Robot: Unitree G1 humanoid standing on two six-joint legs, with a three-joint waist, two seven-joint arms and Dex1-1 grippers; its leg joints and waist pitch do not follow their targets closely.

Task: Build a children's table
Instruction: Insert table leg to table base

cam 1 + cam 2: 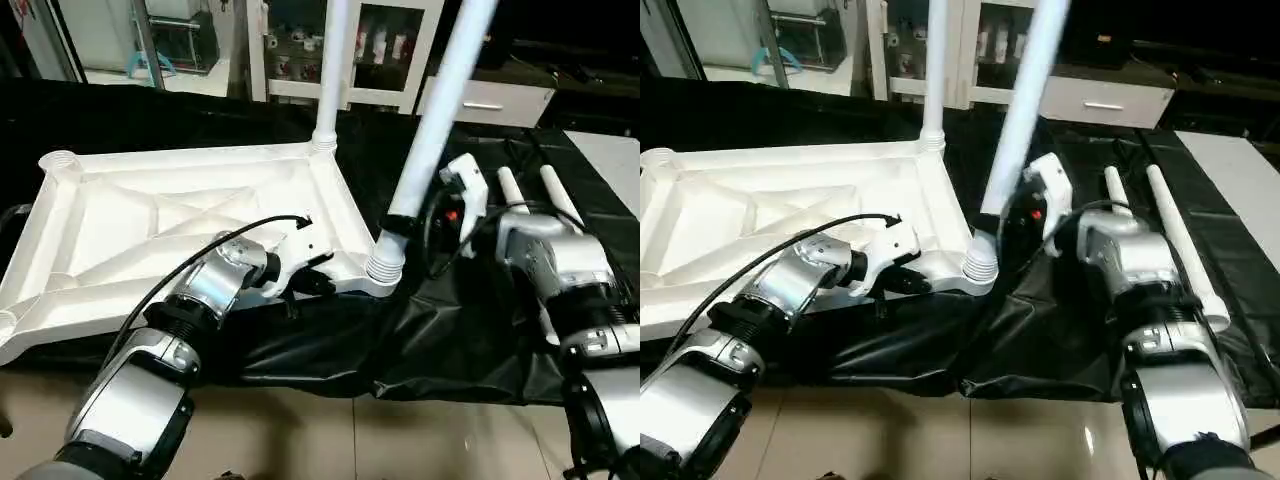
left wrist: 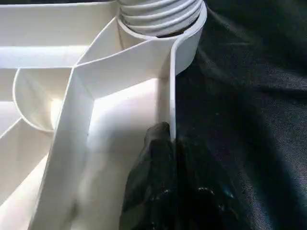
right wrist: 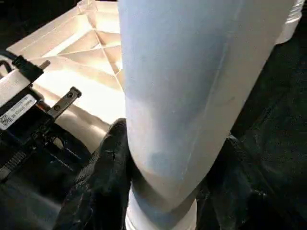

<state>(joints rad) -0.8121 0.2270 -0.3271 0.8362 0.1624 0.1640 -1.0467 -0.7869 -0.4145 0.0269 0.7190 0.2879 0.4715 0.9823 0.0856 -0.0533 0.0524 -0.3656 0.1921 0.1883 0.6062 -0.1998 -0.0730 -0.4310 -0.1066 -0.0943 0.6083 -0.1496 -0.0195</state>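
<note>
- The tabletop [image 1: 190, 225] lies upside down on the black-covered work surface [image 1: 450, 340], ribbed underside up; it serves as the landmark here.
- At its far left corner an open round socket [image 1: 60, 160] stands without a leg.
- The left gripper [image 2: 170, 143] sits at the tabletop's near edge, its jaws pinched tight on the thin rim wall, one black finger on each side of it, just short of the near right corner.
- At the tabletop's far right corner a leg [image 1: 332, 70] stands upright in its socket.
- At the near right corner a second leg [image 1: 440, 120] sits tilted away from the tabletop, its threaded end [image 1: 385, 265] at the corner socket.
- The right gripper [image 3: 163, 158] holds this tilted leg low down, jaws about half spread around the tube.
- Right of the tabletop, beyond the right arm, two more legs [image 1: 555, 195] lie side by side on the black cover.
</note>
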